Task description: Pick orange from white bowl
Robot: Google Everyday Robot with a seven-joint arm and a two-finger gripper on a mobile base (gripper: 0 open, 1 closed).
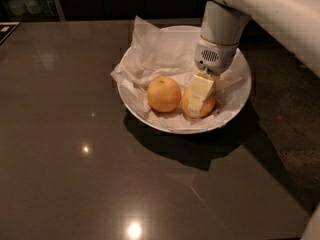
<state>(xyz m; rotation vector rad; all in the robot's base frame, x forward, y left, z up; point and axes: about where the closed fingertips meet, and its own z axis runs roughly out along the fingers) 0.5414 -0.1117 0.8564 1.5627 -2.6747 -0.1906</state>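
- Over the bowl [239, 106], right side — gripper [201, 98] points down, set right on the orange [209, 108]; gripping or loose, cannot tell.
- Orange lies in the bowl on crumpled paper [160, 54], just beside another orange [164, 94] on its left.
- To do it well: centre on the orange, firm squeeze, lift straight up — avoid snagging paper or nudging the fruit.
- Bowl sits on a dark table [75, 159].
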